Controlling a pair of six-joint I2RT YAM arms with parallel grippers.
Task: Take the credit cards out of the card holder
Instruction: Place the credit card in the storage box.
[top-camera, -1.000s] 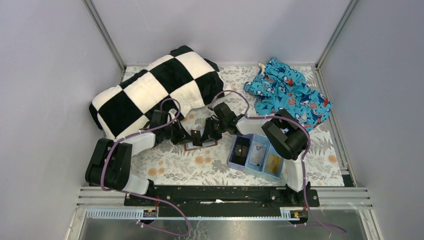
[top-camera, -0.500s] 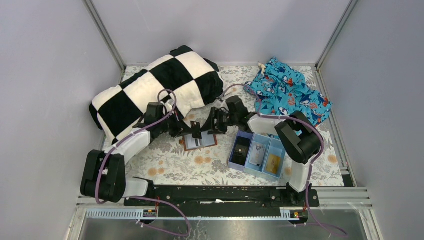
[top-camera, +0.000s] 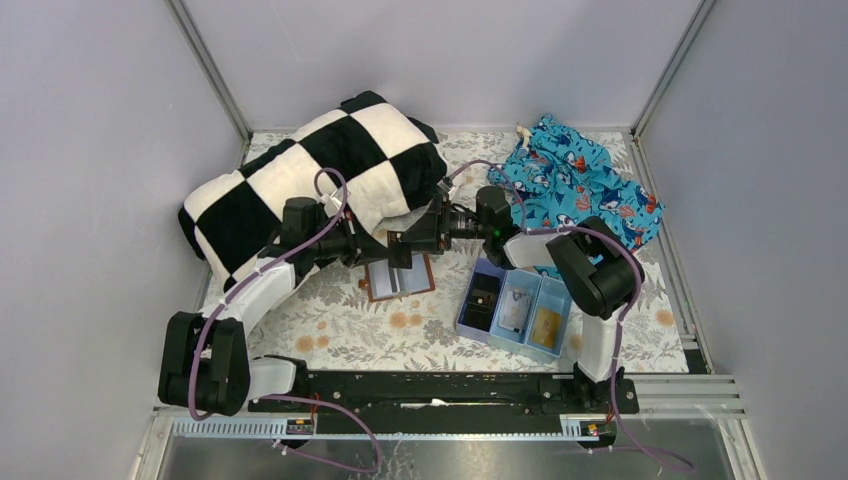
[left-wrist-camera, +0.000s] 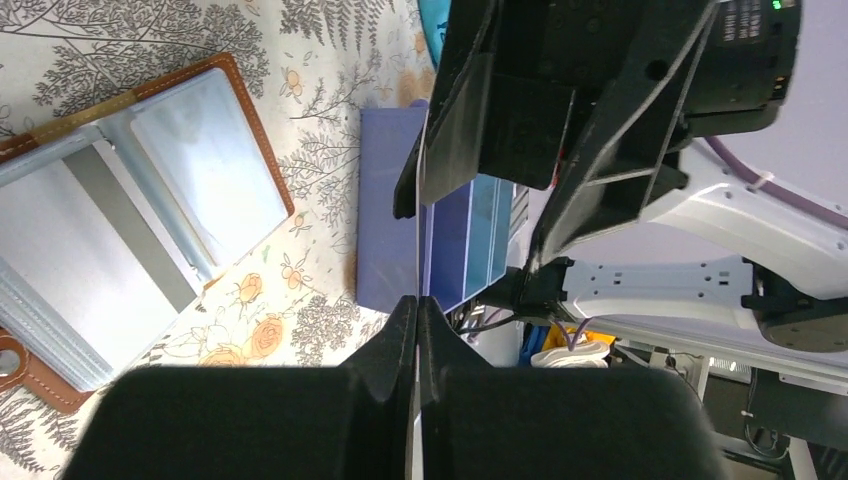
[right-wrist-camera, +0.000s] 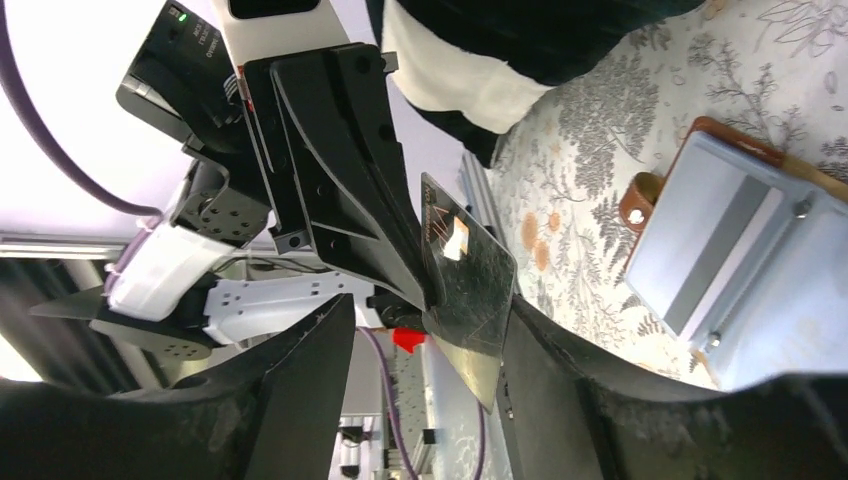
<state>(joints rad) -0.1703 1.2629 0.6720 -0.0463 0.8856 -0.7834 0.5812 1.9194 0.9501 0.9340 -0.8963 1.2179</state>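
Top external view: a table (top-camera: 340, 330) covered in a pale cloth printed with ferns and flowers; the arms meet over its middle.
Card holder (top-camera: 398, 279): lies open and flat on the cloth. It has a brown leather border with a snap tab and smooth grey-blue pockets. One pocket shows a pale panel crossed by a grey stripe.
Left gripper (left-wrist-camera: 416, 305): its black fingers are pinched together on the edge of a dark credit card (right-wrist-camera: 465, 290).
Dark credit card: thin, rigid and glossy, with fine lines and a small gold patch on its face. It is held nearly level in the air just past the far edge of the card holder. The left wrist view shows it edge-on as a hairline.
Right gripper (right-wrist-camera: 430, 320): its fingers are spread, facing the left gripper, with the card close beside one of them. Whether that finger touches the card cannot be told.
Tray (top-camera: 500, 342): light blue plastic with three compartments, just right of the card holder.
Tray contents: a black blocky item (top-camera: 483, 298) in the left compartment, a whitish-blue card (top-camera: 516, 308) in the middle and an orange-gold card (top-camera: 546, 325) in the right, both cards lying flat.
Pillow (top-camera: 310, 180): plush with black and cream checks, at the far left. Its near edge is close behind the grippers, and the right arm passes in front of it.
Fabric (top-camera: 580, 185): crumpled turquoise print with orange and white figures, at the far right.
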